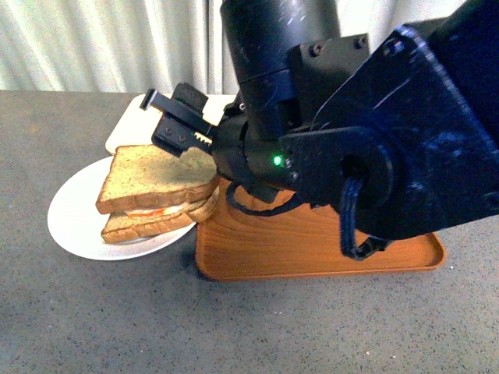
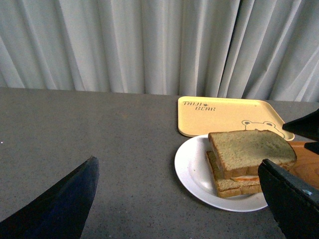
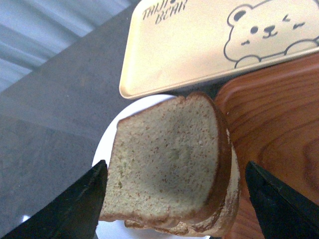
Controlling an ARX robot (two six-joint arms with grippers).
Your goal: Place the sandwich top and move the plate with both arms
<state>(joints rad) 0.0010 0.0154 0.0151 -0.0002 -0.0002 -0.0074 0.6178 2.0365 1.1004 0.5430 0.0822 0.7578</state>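
Grey tabletop [image 1: 78, 312], one plate [image 1: 70, 222], one sandwich top [image 1: 156, 175], two trays [image 1: 312, 249] [image 2: 224, 114], left gripper [image 2: 177, 164] spread, right gripper [image 3: 175, 165] spread.

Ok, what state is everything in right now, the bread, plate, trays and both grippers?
Top bread slice: lying on the sandwich, slightly askew.
Plate: on the table, carrying the sandwich.
Right gripper: open, at the top slice, gripping nothing.
Left gripper: open, empty, short of the plate.
Wooden tray: bare where it shows.
Yellow tray: bare where it shows.
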